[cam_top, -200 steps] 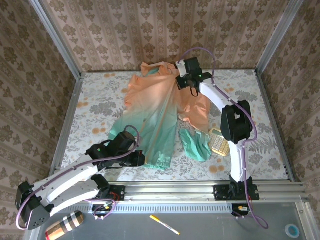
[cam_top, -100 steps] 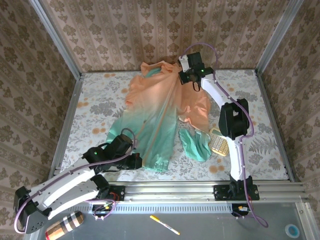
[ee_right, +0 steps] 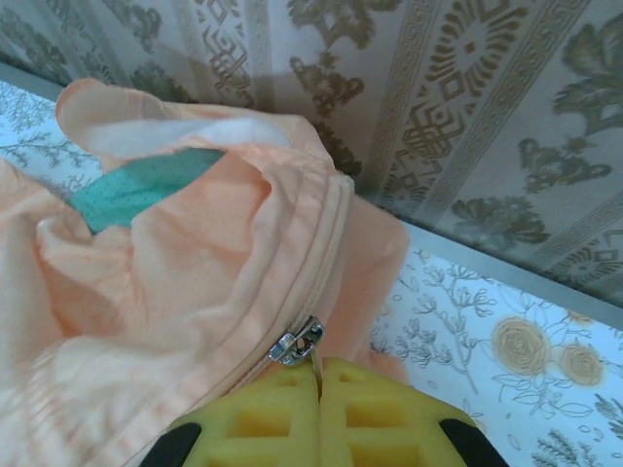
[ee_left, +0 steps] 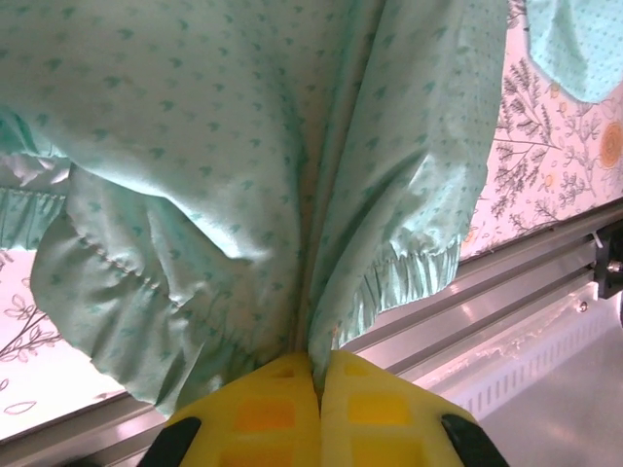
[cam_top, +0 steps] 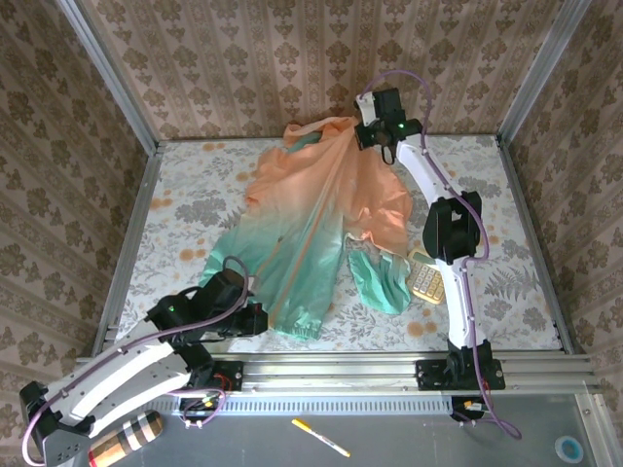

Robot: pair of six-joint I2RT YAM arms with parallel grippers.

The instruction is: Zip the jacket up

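Your right gripper (ee_right: 319,373) pinches the zipper pull (ee_right: 298,342), well beyond the calculator (cam_top: 425,278); your left gripper (ee_left: 316,368) clamps the hem (ee_left: 399,268). The jacket (cam_top: 307,209) lies stretched just beside the calculator. Pull harder and thin fabric may snag there or slip free.

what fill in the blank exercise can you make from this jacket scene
1. The left tool is shut on the jacket's teal-green ____.
2. The right tool is shut right beside the metal slider of the orange ____.
3. A small beige ____ lies on the table beside a teal sleeve cuff.

Missing words: hem; zipper; calculator
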